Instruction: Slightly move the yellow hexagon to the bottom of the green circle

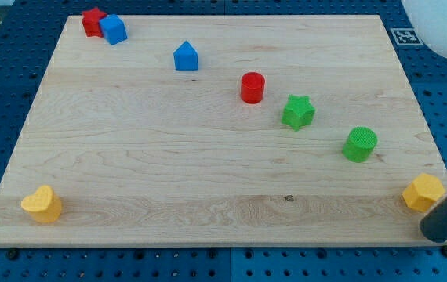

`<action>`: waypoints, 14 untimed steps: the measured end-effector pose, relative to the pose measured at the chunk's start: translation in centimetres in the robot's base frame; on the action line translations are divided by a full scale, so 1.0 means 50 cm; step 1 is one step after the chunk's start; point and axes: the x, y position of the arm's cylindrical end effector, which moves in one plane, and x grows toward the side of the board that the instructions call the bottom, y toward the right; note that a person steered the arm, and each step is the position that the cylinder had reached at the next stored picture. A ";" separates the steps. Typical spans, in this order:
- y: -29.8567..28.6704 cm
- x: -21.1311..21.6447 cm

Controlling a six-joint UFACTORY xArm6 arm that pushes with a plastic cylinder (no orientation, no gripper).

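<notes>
I have no gripper on this rig, only a dark rod, so nothing opens or closes and nothing is held. My tip [435,229] sits at the view's bottom right, just inside the corner of the wooden board [208,157], with the rod running out of the frame to the right.

The yellow hexagon [423,193] rests at the board's right edge near the bottom corner, just beside my tip and up and to the left of it. I cannot tell for certain whether they touch; they look barely apart.

The green circle [360,144] stands up and to the left of the hexagon, near it but clearly separate. The hexagon has to end up below that circle, which means sliding it toward the view's left. I judge that my tip is placed on the hexagon's right and lower side for this reason: a push from there sends the block leftward along the bottom of the board. The shove should be short, since the task asks only for a slight move, and a push aimed too high could knock the circle.

The others lie clear of that path: a green star [297,112], a red cylinder [252,87], a blue house-shaped block [186,56], a blue block [114,30] touching a red block [92,21] at the top left, and a yellow heart [41,204] at the bottom left.
</notes>
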 end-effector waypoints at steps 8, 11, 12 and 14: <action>0.123 -0.122; 0.079 -0.131; 0.063 -0.131; 0.084 -0.131</action>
